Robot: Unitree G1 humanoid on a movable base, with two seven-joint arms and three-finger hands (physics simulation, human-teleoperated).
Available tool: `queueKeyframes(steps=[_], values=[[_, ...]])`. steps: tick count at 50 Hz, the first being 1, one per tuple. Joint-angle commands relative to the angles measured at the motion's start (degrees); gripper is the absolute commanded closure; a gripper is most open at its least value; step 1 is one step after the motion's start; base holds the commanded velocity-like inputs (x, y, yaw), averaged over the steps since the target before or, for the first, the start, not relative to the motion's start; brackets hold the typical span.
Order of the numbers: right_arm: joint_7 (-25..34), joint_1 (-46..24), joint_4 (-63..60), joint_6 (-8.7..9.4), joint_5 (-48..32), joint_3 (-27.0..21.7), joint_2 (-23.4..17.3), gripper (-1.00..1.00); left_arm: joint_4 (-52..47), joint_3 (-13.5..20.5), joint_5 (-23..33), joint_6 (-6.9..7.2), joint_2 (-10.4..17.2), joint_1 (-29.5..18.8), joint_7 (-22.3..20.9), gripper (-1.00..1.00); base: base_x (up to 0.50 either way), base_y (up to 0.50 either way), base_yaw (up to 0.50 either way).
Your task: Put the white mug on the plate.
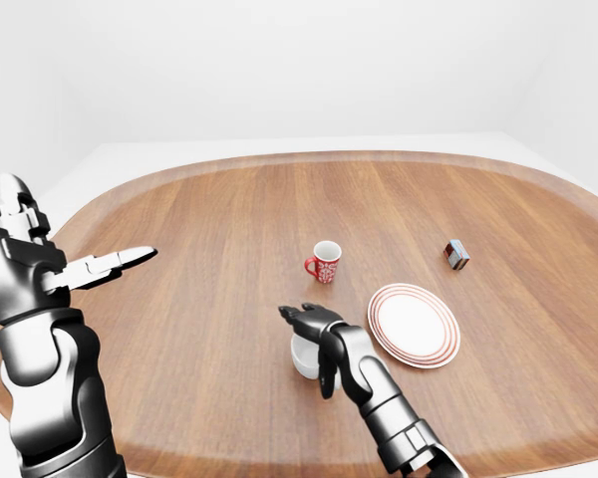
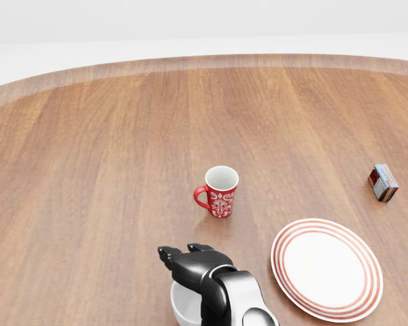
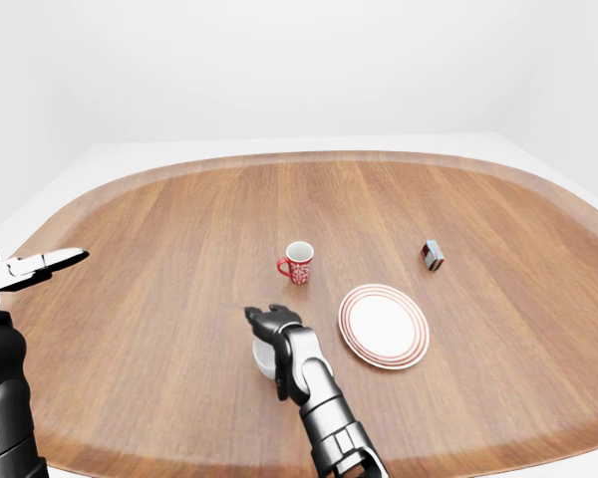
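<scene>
Left-eye view: our right hand [image 1: 314, 324] drapes over the white mug [image 1: 304, 358] near the tabletop's [image 1: 229, 229] bottom edge; grip uncertain, so we should clasp firmly before lifting toward the plate [image 1: 414, 326]. Left hand [image 1: 40, 269] spread open.

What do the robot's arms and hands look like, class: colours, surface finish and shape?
Both arms are glossy white to light grey with black parts, built of rounded, cylindrical segments with silvery highlights. The left hand and right hand are black, smoothly rounded and human-like. No cables or markings show.
</scene>
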Motion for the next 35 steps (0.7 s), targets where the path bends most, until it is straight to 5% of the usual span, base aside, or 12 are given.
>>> queueKeyframes(steps=[1, 20, 21, 22, 23, 35], values=[[-3.7, -3.0, 7.6, 0.00, 2.5, -0.7, 0.1, -1.00, 0.1, -0.6, 0.3, 0.00, -0.4, 0.0, 0.4, -1.00, 0.00, 0.00, 0.00], [-8.8, -5.5, 17.1, 0.00, 5.9, -1.3, -0.1, -1.00, 0.2, -0.4, 0.2, 0.00, -0.4, 0.1, 0.3, -1.00, 0.00, 0.00, 0.00], [-8.7, -5.5, 17.0, 0.00, 5.9, -1.3, -0.2, -0.81, 0.2, -0.4, 0.2, 0.00, -0.4, 0.1, 0.3, -1.00, 0.00, 0.00, 0.00], [-8.9, -5.8, 17.3, 0.00, 6.1, -1.5, -0.2, 0.40, 0.3, -0.5, 0.2, 0.00, -0.4, 0.0, 0.4, -1.00, 0.00, 0.00, 0.00], [-8.9, -5.8, 17.3, 0.00, 6.2, -1.5, -0.2, 1.00, 0.4, -0.5, 0.3, 0.00, -0.4, 0.0, 0.3, -1.00, 0.00, 0.00, 0.00], [-8.2, -6.0, 14.9, 0.00, 6.1, -1.9, -1.3, 1.00, 0.7, -0.8, 0.4, 0.00, -0.3, -0.2, 0.4, -1.00, 0.00, 0.00, 0.00]])
